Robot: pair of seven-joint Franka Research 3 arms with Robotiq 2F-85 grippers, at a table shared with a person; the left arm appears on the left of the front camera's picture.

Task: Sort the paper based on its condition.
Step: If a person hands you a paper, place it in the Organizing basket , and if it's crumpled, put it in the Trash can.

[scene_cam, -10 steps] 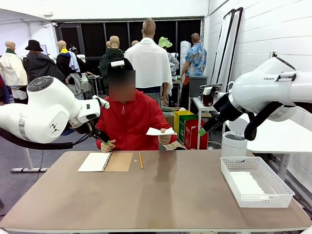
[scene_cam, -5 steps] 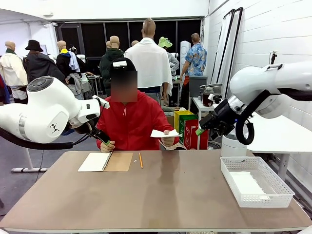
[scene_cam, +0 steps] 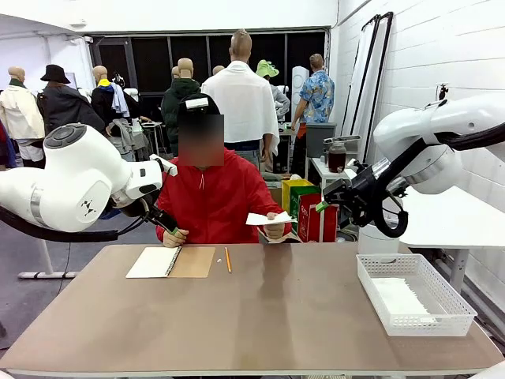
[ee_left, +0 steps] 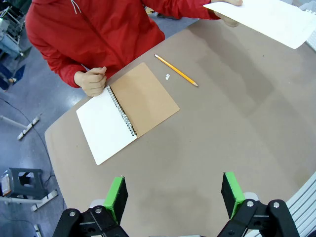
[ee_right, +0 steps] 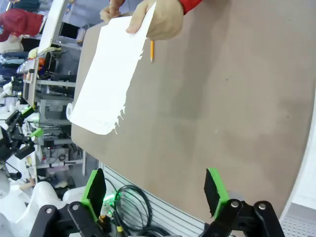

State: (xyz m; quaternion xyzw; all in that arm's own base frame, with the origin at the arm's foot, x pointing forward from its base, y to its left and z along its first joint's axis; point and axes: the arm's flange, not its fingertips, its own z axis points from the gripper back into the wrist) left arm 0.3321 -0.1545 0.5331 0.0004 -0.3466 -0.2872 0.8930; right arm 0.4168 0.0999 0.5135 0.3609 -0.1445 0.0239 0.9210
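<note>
One sheet [scene_cam: 264,218] held flat in the person's hand [scene_cam: 274,230] above the table's [scene_cam: 276,316] far edge. Left gripper [ee_left: 174,195] and right gripper [ee_right: 155,190] spread wide, empty. Bring the right one level with the free ragged end, pinch clear of the hand, pull gently.

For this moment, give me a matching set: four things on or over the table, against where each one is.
Things:
1. sheet of paper
2. notebook
3. pencil
4. mesh basket

Places:
A. lying open on the table, left of the middle at the far side
B. held in the air by the person's hand
C. at the table's right end
D. flat on the table, just right of the brown cover

Pairs: 1-B, 2-A, 3-D, 4-C
</note>
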